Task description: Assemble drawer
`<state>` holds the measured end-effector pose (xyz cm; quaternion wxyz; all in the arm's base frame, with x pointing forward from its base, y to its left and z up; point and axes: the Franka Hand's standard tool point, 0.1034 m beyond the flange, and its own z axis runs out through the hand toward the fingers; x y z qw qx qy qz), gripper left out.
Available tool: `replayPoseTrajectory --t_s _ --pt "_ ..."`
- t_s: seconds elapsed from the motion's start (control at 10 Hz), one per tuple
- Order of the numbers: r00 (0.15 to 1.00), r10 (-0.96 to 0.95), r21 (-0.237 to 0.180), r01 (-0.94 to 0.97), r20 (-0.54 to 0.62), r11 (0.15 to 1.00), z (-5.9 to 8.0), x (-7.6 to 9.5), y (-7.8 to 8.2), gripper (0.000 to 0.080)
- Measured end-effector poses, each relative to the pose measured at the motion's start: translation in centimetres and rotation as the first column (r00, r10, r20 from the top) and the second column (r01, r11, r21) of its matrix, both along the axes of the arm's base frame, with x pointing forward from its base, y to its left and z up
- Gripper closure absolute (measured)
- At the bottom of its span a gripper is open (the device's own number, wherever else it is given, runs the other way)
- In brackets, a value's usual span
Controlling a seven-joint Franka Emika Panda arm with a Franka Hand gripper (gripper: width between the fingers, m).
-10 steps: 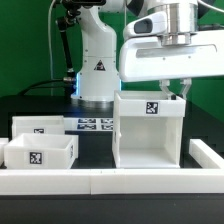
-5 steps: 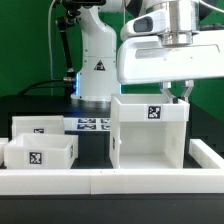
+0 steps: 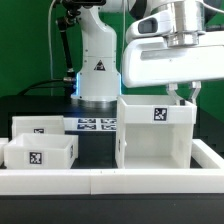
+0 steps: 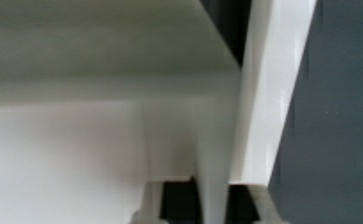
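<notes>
The drawer's tall white shell (image 3: 150,140) stands on the black table at the exterior view's right, tag on its top front edge. My gripper (image 3: 185,95) reaches down over the shell's right wall and is shut on that wall's top edge. In the wrist view the thin white wall (image 4: 267,100) runs between my two dark fingers, with my gripper (image 4: 213,205) closed around it. Two shallow white trays sit at the left: the front tray (image 3: 40,152) and the rear tray (image 3: 38,125), each showing a tag.
The low white border rail (image 3: 110,181) runs along the front and up the right side (image 3: 210,153), close to the shell. The marker board (image 3: 97,125) lies flat behind the trays. The robot's white base (image 3: 98,70) stands at the back.
The shell has slid toward the exterior view's right, nearer the right rail, with my gripper moving along on its wall. The trays have not moved.
</notes>
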<state>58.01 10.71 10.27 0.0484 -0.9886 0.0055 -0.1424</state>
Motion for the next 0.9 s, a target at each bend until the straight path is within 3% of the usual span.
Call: replayPoseTrajectory --t_s 0.3,0.5,0.9 --pt "0.999 -0.048 0.019 0.048 0.004 0.999 0.2 0.5 -0.2 0.0761" --pt "0.987 -0.158 0.062 0.157 0.004 0.986 0.6 0.8 0.0 0.0761" --pt "0.872 -0.488 0.201 0.482 -0.021 0.853 1.1 1.4 0.3 0.0754"
